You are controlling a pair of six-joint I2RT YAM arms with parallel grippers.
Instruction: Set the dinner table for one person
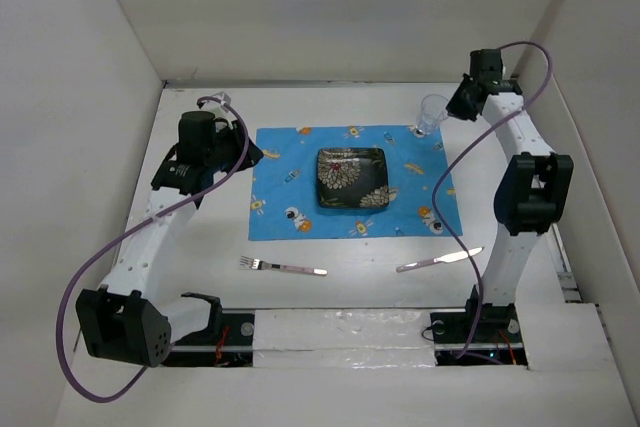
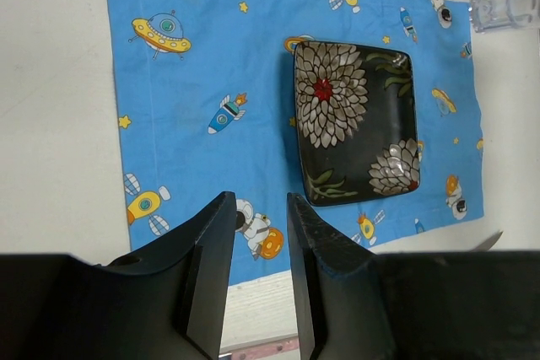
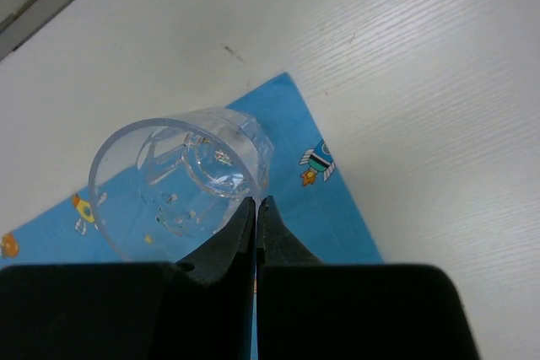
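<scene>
On dinner table (image 1: pixel 360 287): plate (image 1: pixel 352 178) on placemat (image 1: pixel 290 162) mid-bench, glass (image 1: pixel 433 114) toward far right corner, plate set; fork (image 1: pixel 282 267), knife (image 1: pixel 440 260) by near edge, not yet beside plate; left gripper (image 2: pixel 259 204) fingers apart, empty; right gripper (image 3: pixel 255 204) fingers together, holding glass by rim.

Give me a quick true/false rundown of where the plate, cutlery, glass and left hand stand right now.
1. The plate sits on the blue placemat. True.
2. The fork lies on the placemat, left of the plate. False: the fork lies on the bare dinner table, nearer the arm bases than the placemat.
3. The left hand is open and holds nothing. True.
4. The glass lies tipped over on the plate. False: the glass is held in the right hand, by the placemat's far right corner.
5. The knife lies on the dinner table, off the placemat, to the right of the fork. True.
</scene>
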